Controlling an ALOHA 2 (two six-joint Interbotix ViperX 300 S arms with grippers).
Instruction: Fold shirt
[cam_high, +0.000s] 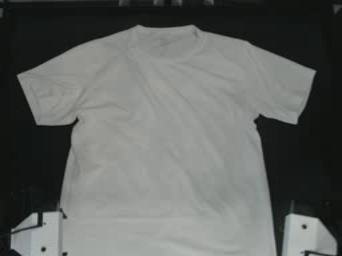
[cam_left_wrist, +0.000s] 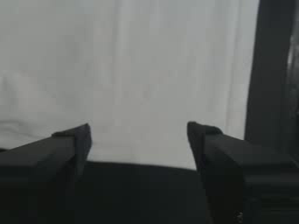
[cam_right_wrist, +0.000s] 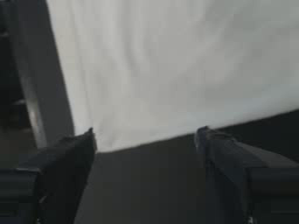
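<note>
1. shirt (cam_high: 167, 140) lies flat, face up, on the dark surface (cam_high: 307, 150), collar at the top.
2. left hand (cam_left_wrist: 139, 144) spread at its hem corner.
3. right hand (cam_right_wrist: 146, 146) spread at the other hem corner.

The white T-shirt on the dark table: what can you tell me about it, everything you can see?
The plain white short-sleeved T-shirt of soft, lightly wrinkled fabric lies flat and unfolded on the dark table, with no print showing. Its round collar is at the top of the overhead view, both sleeves are spread outward, and the hem is at the bottom. The left gripper and the right gripper sit at the two hem corners, jaws open, holding nothing. Whether they touch the cloth cannot be told.
</note>
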